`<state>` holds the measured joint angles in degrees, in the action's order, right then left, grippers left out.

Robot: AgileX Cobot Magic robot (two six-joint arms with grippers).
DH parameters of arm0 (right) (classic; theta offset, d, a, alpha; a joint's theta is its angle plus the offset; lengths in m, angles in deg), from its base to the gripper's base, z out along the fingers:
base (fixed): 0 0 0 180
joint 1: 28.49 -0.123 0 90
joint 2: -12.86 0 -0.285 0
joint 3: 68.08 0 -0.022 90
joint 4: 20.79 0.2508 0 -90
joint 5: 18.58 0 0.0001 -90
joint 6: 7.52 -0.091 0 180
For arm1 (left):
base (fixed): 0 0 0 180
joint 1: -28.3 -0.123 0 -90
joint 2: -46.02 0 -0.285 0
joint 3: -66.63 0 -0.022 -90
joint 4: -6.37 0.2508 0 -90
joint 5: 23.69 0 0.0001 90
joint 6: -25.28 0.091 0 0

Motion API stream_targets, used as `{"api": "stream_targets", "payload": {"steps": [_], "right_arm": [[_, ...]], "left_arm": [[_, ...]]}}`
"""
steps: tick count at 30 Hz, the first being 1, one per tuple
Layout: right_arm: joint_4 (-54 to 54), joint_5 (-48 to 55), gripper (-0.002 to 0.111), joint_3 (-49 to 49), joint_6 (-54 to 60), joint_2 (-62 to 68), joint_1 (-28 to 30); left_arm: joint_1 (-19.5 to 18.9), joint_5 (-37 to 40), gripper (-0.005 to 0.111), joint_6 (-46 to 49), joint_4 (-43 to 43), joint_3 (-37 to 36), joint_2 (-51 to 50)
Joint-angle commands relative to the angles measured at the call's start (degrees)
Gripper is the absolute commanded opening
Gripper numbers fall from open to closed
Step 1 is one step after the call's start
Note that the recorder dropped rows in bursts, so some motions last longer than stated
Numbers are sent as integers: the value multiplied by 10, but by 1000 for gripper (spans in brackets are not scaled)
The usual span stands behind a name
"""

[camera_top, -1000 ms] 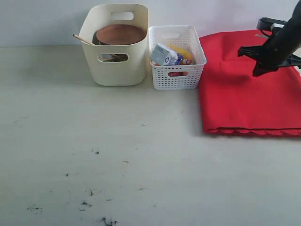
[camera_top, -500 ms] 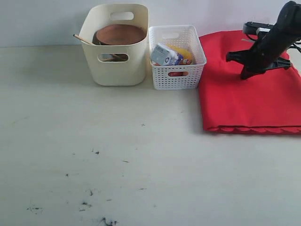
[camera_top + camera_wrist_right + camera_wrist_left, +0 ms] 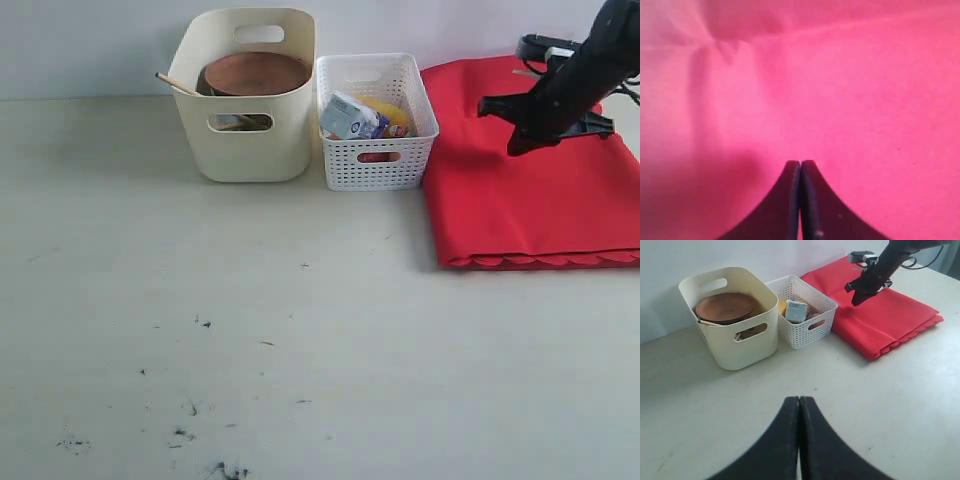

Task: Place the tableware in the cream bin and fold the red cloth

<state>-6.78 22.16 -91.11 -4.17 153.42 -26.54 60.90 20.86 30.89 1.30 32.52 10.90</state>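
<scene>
Foreground: bare desk [image 3: 300, 350] flecked with dark specks, with the left hand [image 3: 799, 404] above it, jaws pressed together and empty. Middle right: the red cloth [image 3: 530, 210] lies flat, scalloped edge nearest. Behind: the cream bin [image 3: 250, 140], holding the round brown wooden plate [image 3: 256, 72], just beside a white lattice basket [image 3: 375, 150] containing a milk carton [image 3: 348, 115]. The right hand [image 3: 800, 166], closed and empty, is over the cloth's far part.

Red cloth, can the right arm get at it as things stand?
Likely yes. The right arm is poised directly over the red cloth, its jaws shut, and nothing shows between them to block the way.
</scene>
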Motion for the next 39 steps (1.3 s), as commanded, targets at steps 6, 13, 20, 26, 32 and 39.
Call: {"api": "stream_targets", "payload": {"steps": [6,13,20,26,32,39], "right_arm": [[-7,23,0,-8,-1,-175,0],[-9,76,0,-7,-1,-279,0],[-11,130,0,-1,0,-408,0],[-11,119,0,97,5,-562,0],[-11,76,0,258,52,-760,0],[-11,35,0,390,104,-945,0]], "left_arm": [[-2,-14,0,0,14,-4,2],[-2,-14,0,0,14,-4,2],[-2,-14,0,0,14,-4,2],[-2,-25,0,1,14,-4,2],[-2,-104,0,1,14,-4,2],[-2,-151,0,1,14,-4,0]]}}
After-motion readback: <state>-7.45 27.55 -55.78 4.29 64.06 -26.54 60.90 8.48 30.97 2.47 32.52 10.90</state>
